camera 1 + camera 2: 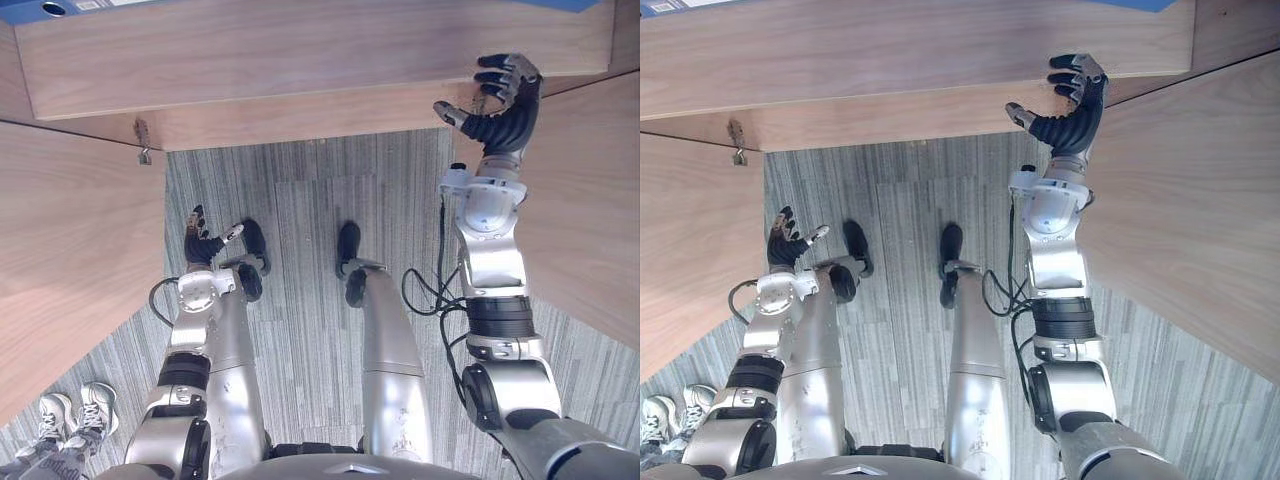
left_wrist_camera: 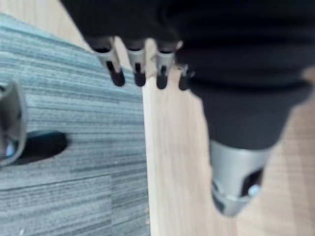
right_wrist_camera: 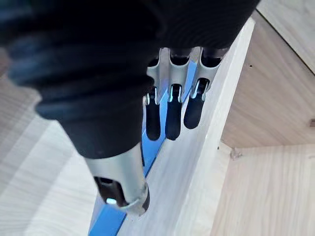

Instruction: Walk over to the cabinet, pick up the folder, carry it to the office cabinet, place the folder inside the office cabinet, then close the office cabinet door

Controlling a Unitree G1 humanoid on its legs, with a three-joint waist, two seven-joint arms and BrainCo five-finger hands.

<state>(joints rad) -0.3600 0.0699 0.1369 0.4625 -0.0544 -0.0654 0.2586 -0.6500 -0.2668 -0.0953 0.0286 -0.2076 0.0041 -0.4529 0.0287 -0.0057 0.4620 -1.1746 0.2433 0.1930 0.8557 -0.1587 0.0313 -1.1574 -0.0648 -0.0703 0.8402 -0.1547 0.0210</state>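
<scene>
Fingers [image 3: 170,118] of the right hand [image 1: 505,110] are half curled with the thumb spread, closing but grasping nothing, raised at the far right against the near edge of the wooden cabinet [image 1: 300,50]. On top of that cabinet, at the far side, lies the blue folder [image 1: 20,6], a strip of it just beside the right hand's fingertips; whether they touch it cannot be told. Low on the left, the left hand [image 1: 203,245] hangs over the grey carpet [image 1: 300,250], fingers relaxed and empty.
</scene>
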